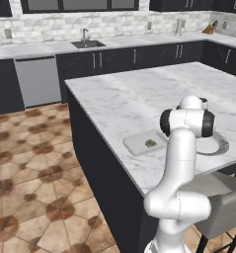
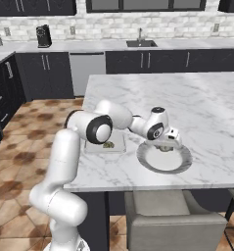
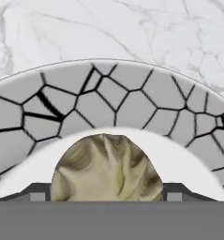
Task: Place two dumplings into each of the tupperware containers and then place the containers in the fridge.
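A round grey plate (image 2: 165, 166) with a cracked-pattern rim (image 3: 108, 103) lies near the island's front edge. My gripper (image 2: 165, 147) reaches down into it. In the hand view a pale olive dumpling (image 3: 106, 168) sits in the white hollow of the plate, and my gripper (image 3: 105, 192) is closed, one dark fingertip (image 3: 38, 192) against each side of the dumpling. Left of the plate lies a tupperware container (image 1: 134, 146) (image 2: 119, 139), and a second dumpling (image 1: 150, 143) (image 2: 108, 144) rests in it. The plate's right rim (image 1: 220, 147) shows behind my arm. The fridge is out of view.
The marble island (image 1: 139, 94) drops to a tiled floor on the left. A grey chair (image 2: 175, 215) (image 1: 223, 202) stands against the island's near side. The back counter has a sink (image 1: 87, 43) and a black coffee machine (image 2: 43, 35).
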Motion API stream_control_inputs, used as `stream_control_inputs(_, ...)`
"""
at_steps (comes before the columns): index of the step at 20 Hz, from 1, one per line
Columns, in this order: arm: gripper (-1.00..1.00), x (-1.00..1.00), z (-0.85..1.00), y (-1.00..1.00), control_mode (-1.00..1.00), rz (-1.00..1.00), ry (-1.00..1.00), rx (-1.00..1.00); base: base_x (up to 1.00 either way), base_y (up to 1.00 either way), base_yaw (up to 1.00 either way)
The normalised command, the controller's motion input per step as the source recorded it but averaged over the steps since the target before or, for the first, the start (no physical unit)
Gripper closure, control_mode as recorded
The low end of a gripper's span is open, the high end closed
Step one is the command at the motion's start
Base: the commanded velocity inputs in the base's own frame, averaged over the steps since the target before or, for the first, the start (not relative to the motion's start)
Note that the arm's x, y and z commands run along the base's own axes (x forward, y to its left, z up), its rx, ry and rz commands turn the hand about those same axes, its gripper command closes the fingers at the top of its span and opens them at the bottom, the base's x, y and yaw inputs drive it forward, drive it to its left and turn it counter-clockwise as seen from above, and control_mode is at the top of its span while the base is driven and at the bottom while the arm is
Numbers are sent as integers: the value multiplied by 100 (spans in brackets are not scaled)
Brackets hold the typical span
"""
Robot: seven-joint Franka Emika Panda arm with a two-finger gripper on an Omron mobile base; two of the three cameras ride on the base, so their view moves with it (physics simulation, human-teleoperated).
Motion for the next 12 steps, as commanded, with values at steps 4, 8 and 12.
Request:
stream_control_inputs(4, 100, -69, 15, 42, -100, 7, 10, 0, 0, 0, 0)
stream_control_inputs(8, 100, -81, 46, 100, -100, 7, 0, 0, 0, 0, 0)
stream_control_inputs(12, 100, -77, 80, 100, -100, 5, -1, 2, 0, 0, 0)
